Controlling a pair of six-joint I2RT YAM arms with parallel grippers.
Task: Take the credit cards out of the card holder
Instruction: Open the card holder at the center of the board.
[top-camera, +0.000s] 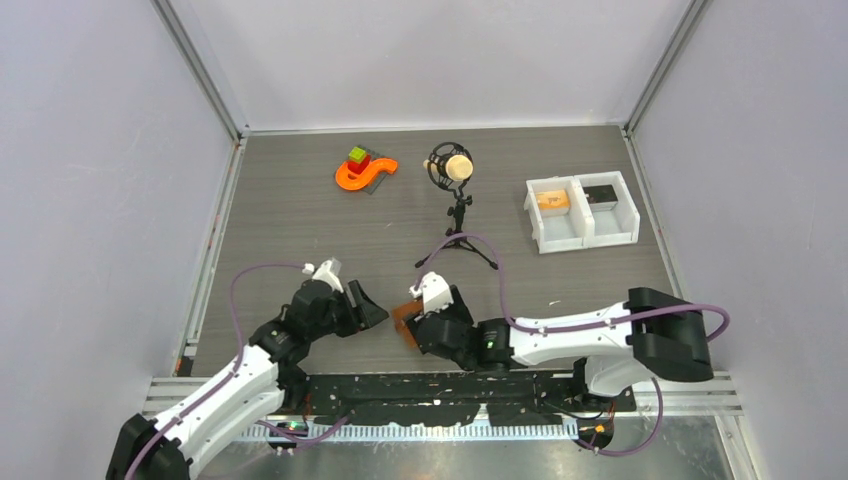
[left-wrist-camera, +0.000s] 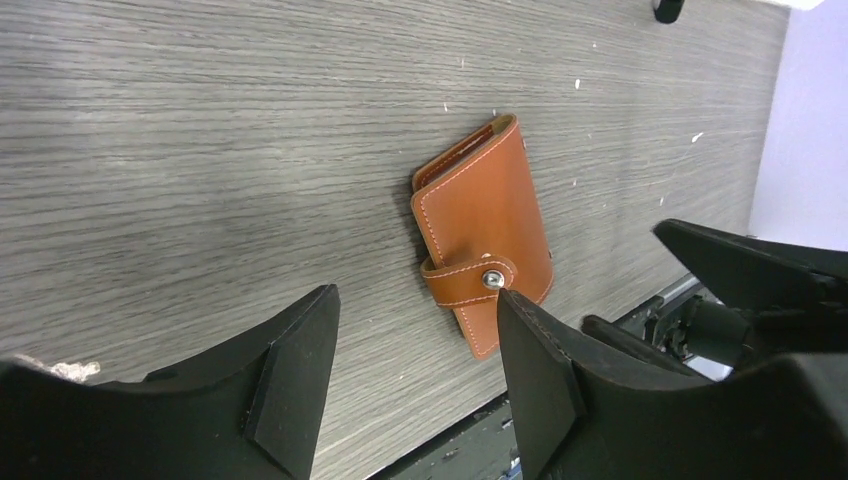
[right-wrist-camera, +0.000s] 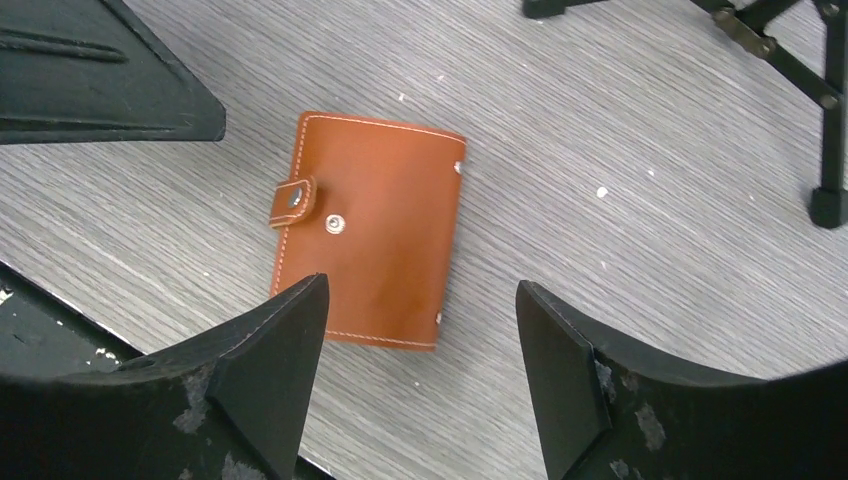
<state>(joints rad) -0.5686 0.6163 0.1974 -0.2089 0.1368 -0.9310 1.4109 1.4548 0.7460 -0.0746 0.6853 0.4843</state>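
The card holder (top-camera: 403, 314), a brown leather wallet with pale stitching, lies folded shut on the table near the front edge, between my two grippers. It shows whole in the left wrist view (left-wrist-camera: 487, 225) and in the right wrist view (right-wrist-camera: 375, 230). Its little tab (right-wrist-camera: 293, 202) lies on the cover with a metal stud (right-wrist-camera: 333, 225) beside it. No cards show. My left gripper (top-camera: 375, 310) (left-wrist-camera: 415, 295) is open and empty just left of the holder. My right gripper (top-camera: 418, 322) (right-wrist-camera: 421, 285) is open and empty just right of it, above it.
A small black tripod stand with a round microphone (top-camera: 452, 170) stands behind the holder; its legs (right-wrist-camera: 800, 90) are close. An orange toy (top-camera: 362, 170) lies at the back left. A white two-compartment bin (top-camera: 582, 212) sits at the back right.
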